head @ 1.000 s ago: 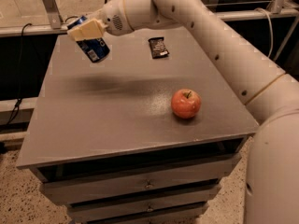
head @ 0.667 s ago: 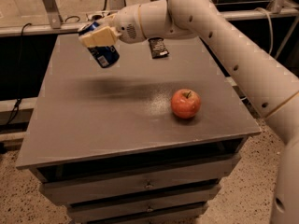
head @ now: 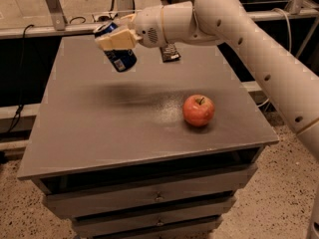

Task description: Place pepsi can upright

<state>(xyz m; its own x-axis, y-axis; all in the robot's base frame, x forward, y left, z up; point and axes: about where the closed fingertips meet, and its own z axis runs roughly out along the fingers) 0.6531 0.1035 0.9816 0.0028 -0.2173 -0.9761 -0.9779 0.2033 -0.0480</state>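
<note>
Pepsi can [head: 121, 59]: tilted, in the air above the rear left of the grey table [head: 99, 133]. Gripper [head: 113, 39]: jaws clamped on the can's upper half. Red apple [head: 199, 110]: tabletop, front right. Black wrapper [head: 170, 54]: tabletop rear, partly behind the arm [head: 239, 29].

**A:** Where is the end effector [head: 115, 40]?

**B:** Over the far left part of the table [head: 99, 133], clamped on the pepsi can [head: 121, 59], which hangs tilted, clear of the top.

**A:** What blocks the way?

**B:** A red apple [head: 199, 110] stands right of centre, toward the front. A dark wrapper [head: 170, 54] lies near the far edge, partly behind the arm [head: 239, 31], which spans the far right side.

**A:** Open room?

**B:** The surface under the can, the left half and the front strip are bare.
</note>
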